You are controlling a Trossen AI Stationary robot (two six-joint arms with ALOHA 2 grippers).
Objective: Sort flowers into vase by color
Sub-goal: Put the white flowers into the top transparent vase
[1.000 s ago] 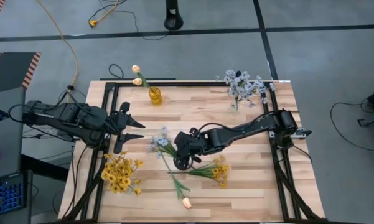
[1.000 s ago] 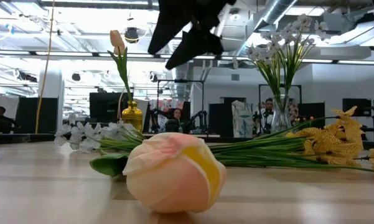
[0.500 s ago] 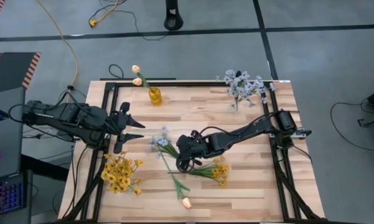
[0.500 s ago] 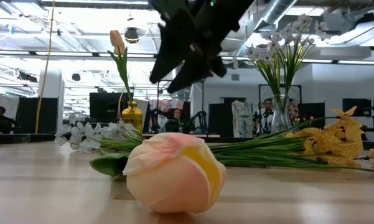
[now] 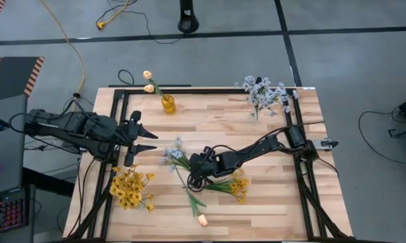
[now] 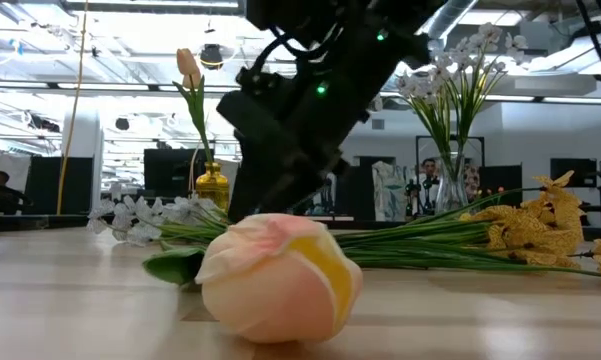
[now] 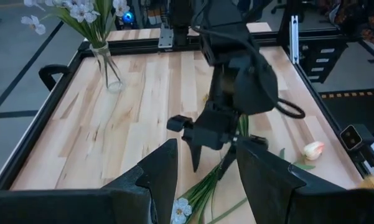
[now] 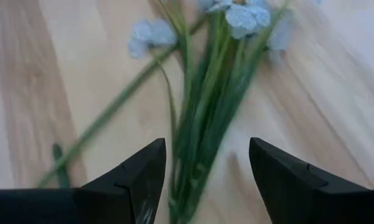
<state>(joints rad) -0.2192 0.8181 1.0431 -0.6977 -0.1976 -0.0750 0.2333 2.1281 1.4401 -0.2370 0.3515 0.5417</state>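
Pale wooden table (image 5: 209, 115) carries most of the evidence: you already have peach buds standing in the small yellow vase (image 5: 167, 103) at the far edge, and a blue-white bunch (image 5: 262, 92) upright in the clear vase (image 7: 107, 70) at the far right corner. A yellow cluster (image 5: 131, 187) sits near the front left, but you cannot tell from above whether it stands in a vase or lies loose.

Three sprigs remain flat on the boards with their stems crossing mid-table: a blue-white sprig (image 5: 174, 156), a yellow sprig (image 5: 238, 186) and a peach bud (image 5: 202, 219) nearest the front edge.

Your right gripper (image 5: 193, 179) is low over those crossed stems with its jaws spread and nothing between them; its wrist view looks down the green stems (image 8: 202, 124) toward the blue blossoms. Your left gripper (image 5: 140, 138) waits at the left side, jaws apart and empty.

By this look you are roughly halfway, with three sprigs left to place.
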